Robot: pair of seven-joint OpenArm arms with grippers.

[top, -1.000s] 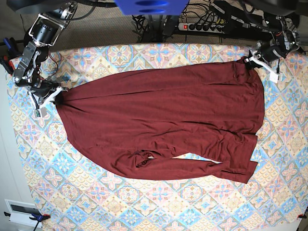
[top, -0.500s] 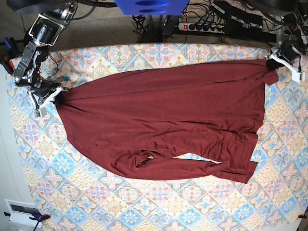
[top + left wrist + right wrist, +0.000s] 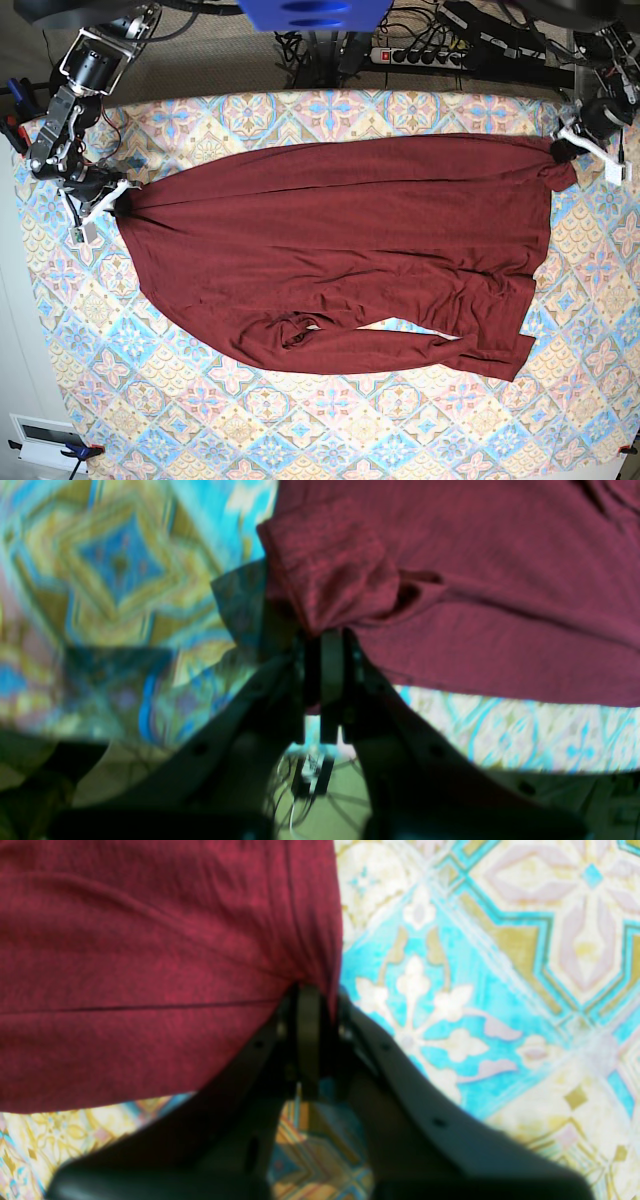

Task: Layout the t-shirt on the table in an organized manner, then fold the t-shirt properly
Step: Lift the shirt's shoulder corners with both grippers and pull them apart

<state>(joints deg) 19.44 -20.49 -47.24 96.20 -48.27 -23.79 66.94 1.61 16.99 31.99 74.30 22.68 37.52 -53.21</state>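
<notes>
The dark maroon t-shirt lies spread across the patterned table, stretched taut along its upper edge between both arms. At the base view's right, my left gripper is shut on the shirt's upper right corner; its wrist view shows the bunched t-shirt pinched in the left gripper. At the left side, my right gripper is shut on the shirt's left corner; in the right wrist view the t-shirt is clamped in the right gripper. A sleeve lies folded along the lower edge.
A power strip and cables lie on the floor behind the table's far edge. A white box sits off the table at the lower left. Bare tablecloth runs along the front below the shirt.
My left gripper has pulled the shirt's right corner farther right toward the table's edge, drawing the upper edge straighter. The right gripper has stayed put.
</notes>
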